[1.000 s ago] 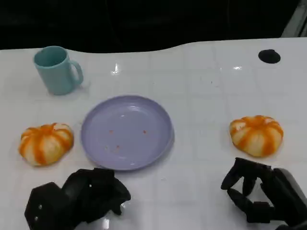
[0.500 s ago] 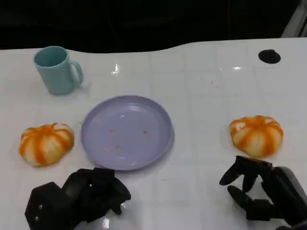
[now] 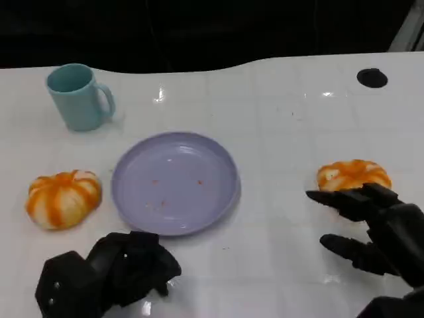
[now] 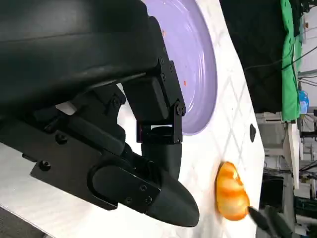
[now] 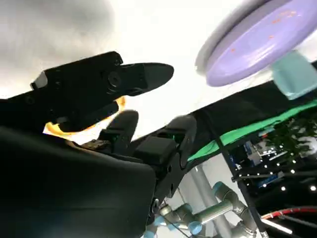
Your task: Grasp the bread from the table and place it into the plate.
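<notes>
Two orange-and-white striped bread rolls lie on the white table. One roll [image 3: 63, 198] is left of the lilac plate [image 3: 175, 182]; the other roll [image 3: 351, 175] [image 4: 231, 197] [image 5: 84, 128] is at the right. My right hand [image 3: 374, 228] hovers just in front of the right roll with fingers spread toward it, holding nothing, and it partly hides the roll's near side. My left hand [image 3: 109, 275] hovers over the table below the plate, fingers curled in on nothing. The plate [image 4: 198, 64] [image 5: 257, 42] holds only crumbs.
A teal mug [image 3: 79, 97] [image 5: 296, 74] stands at the back left. A black round mark [image 3: 371, 77] sits near the table's far right edge. A dark background lies beyond the table's curved back edge.
My right hand has risen and moved forward toward the right roll, its fingers spreading apart and now covering the roll's near edge. The left hand and the objects have stayed put.
</notes>
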